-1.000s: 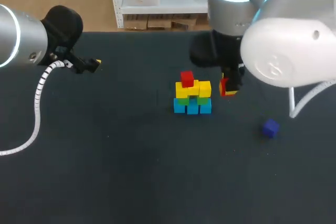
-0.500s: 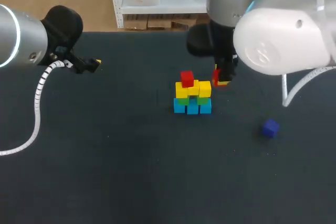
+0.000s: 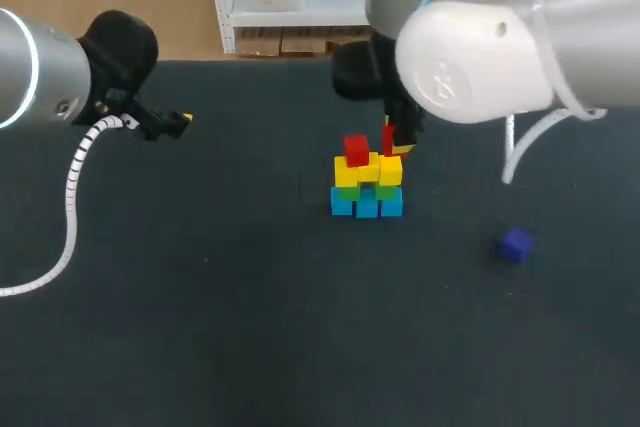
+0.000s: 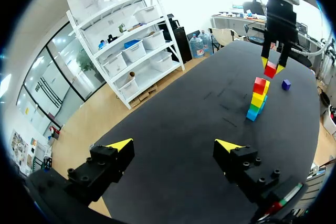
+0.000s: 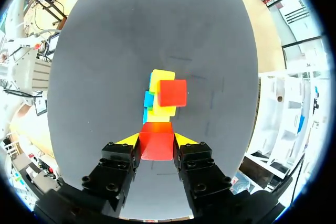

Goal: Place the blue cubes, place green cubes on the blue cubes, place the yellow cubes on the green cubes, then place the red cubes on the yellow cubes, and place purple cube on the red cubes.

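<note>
A stack of cubes [image 3: 367, 187] stands mid-table: blue cubes [image 3: 366, 207] at the bottom, green above them, yellow cubes [image 3: 390, 169] on those, and one red cube [image 3: 356, 150] on the left yellow. My right gripper [image 3: 392, 142] hovers just above the stack's right side, shut on a second red cube [image 5: 156, 141]. In the right wrist view the stack [image 5: 164, 95] lies directly ahead of that gripper [image 5: 156, 139]. The purple cube [image 3: 516, 244] lies alone to the right. My left gripper [image 3: 178, 122] stays far left, open and empty [image 4: 173, 145].
The dark table [image 3: 250, 327] is bare around the stack. In the left wrist view the stack [image 4: 257, 99], the held red cube [image 4: 271, 70] and the purple cube [image 4: 285, 84] sit far ahead of the open fingers.
My right arm has carried the red cube leftward, from beside the stack's right to just over its right side. The left arm has not moved.
</note>
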Motion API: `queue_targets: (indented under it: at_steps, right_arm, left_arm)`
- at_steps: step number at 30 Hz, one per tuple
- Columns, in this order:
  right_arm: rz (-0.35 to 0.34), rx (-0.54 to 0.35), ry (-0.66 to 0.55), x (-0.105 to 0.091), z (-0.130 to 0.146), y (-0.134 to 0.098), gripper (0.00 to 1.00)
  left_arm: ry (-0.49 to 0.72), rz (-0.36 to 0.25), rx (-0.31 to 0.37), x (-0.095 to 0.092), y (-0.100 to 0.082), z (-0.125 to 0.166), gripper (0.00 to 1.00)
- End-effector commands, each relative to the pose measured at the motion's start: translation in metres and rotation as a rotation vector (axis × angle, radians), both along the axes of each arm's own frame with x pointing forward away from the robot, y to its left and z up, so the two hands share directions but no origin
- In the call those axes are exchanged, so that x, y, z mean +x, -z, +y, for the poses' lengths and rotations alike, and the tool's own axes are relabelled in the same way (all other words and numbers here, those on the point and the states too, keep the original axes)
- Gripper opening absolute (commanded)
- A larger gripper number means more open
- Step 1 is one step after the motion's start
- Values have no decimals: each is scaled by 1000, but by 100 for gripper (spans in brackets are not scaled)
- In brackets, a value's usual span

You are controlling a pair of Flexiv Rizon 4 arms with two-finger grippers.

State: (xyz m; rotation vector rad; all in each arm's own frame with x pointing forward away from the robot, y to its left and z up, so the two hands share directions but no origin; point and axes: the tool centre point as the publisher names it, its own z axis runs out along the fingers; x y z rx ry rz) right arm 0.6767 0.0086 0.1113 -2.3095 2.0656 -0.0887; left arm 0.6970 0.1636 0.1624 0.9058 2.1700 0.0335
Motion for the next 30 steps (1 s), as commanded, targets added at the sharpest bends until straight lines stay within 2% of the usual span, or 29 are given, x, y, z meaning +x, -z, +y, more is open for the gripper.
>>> queue_targets:
  at_steps: [1,16,30]
  right_arm:
    - [38,-8,2,9,6,3,0]
    - [60,-17,-9,14,15,11,0]
    - [84,-28,2,10,17,15,0]
  left_arm:
    - [5,0,-3,1,0,1,100]
    - [5,0,-3,1,0,1,100]
    - [5,0,-3,1,0,1,100]
